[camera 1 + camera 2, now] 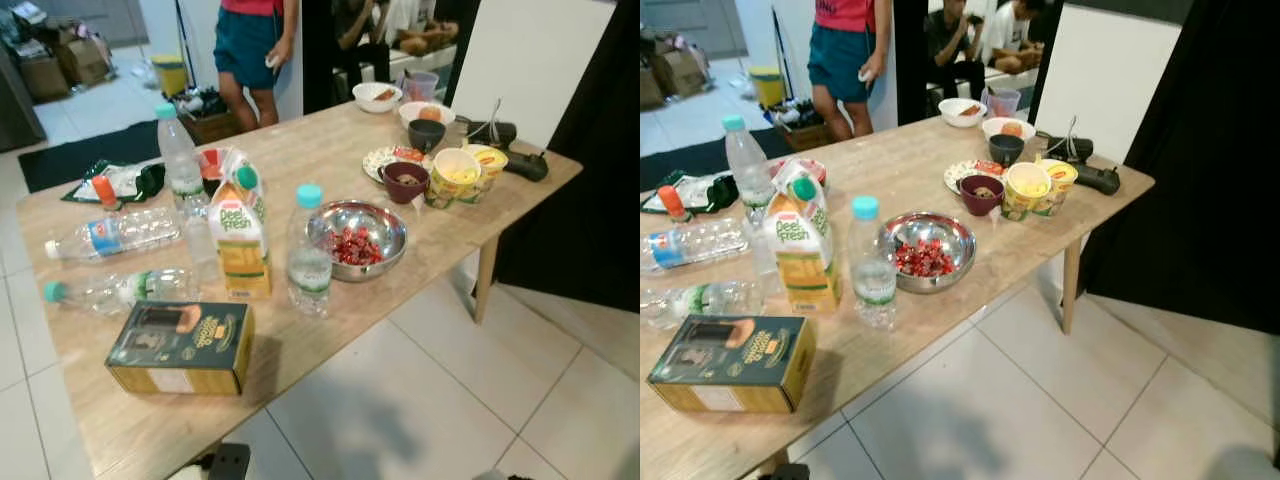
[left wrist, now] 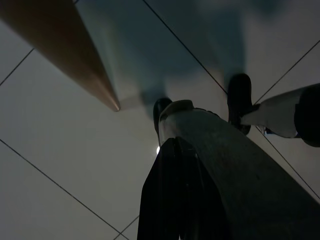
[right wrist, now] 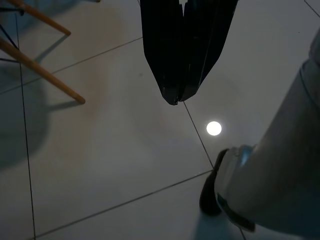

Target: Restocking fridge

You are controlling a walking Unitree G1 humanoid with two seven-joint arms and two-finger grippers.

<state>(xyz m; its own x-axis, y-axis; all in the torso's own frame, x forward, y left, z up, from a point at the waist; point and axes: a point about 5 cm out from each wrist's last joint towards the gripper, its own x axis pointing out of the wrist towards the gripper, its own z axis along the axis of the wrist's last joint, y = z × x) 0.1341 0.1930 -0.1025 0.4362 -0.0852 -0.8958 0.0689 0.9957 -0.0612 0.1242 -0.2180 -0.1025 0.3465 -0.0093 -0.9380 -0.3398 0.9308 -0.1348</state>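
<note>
juice carton (image 1: 241, 243) on table (image 1: 300, 160); both fingers' sets clenched, hanging over floor, well apart.

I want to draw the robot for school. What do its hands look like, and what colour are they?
Each hand is a gripper of two long black fingers that narrow toward the tip. The right gripper looks like a dark pointed wedge with a thin seam between the fingers. The left gripper is the same black, but in shade, so details are hard to see. No cables or markings can be made out.
</note>
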